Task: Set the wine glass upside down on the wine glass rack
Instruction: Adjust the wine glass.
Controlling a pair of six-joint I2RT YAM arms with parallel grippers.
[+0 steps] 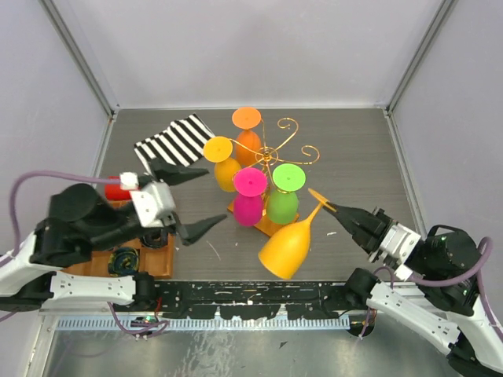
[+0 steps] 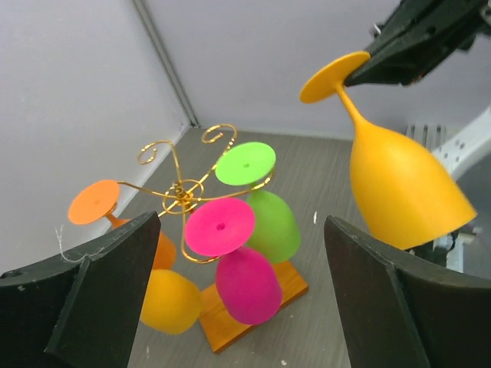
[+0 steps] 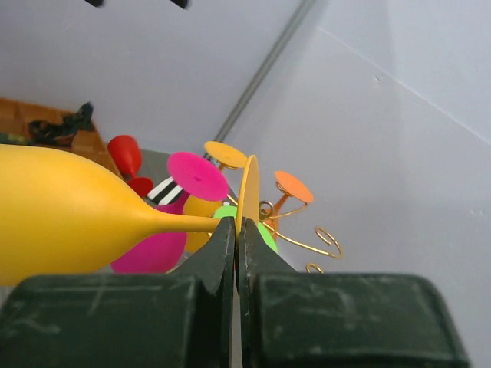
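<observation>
Right gripper (image 1: 333, 208) pinching foot of yellow-orange plastic wine glass (image 1: 287, 247), tilted near gold wire rack (image 1: 277, 148). Left gripper (image 1: 216, 196) spread, empty. Four coloured glasses (image 1: 250, 198) hang; this one not yet hooked.

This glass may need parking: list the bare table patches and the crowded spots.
Bare tabletop lies right of the wine glass rack, up to the right wall. Crowded: the left side, with striped cloth, wooden tray and open left tool; the wine glass hangs over the near centre.
</observation>
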